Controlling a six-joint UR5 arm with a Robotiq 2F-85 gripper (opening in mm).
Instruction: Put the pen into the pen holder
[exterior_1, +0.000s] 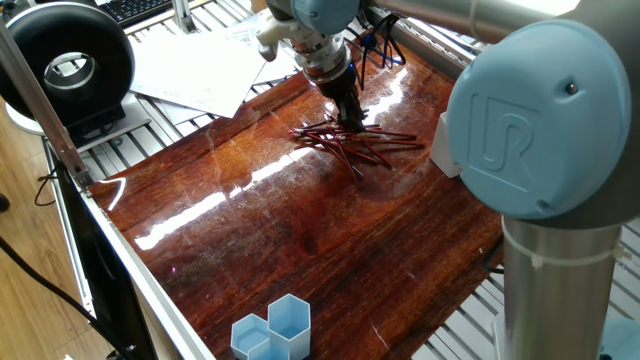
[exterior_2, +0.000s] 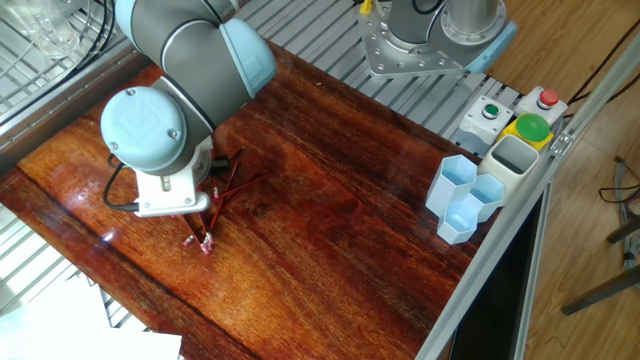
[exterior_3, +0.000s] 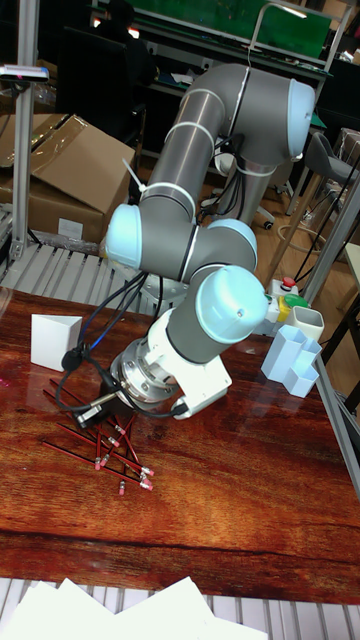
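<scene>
- My arm (exterior_3: 200, 260) bends over the far side of the table (exterior_1: 300, 230), a glossy dark red wood top; its big grey and light blue joints hide much of the scene.
- The pen holder (exterior_2: 513, 160), a white cup with a slanted rim, stands at the table edge next to the button box (exterior_2: 520, 112), touching the light blue hexagonal cups (exterior_2: 462, 195); it is well apart from the pens.
- A white triangular block sits near the pens.
- My gripper (exterior_1: 352, 118) points down into the pile of pens (exterior_1: 358, 142), its tips among them; I cannot tell how wide its fingers stand, nor whether they hold a pen.
- The pens are thin dark red sticks with pale ends, lying crossed in a loose heap on the table; none is in the pen holder.
</scene>
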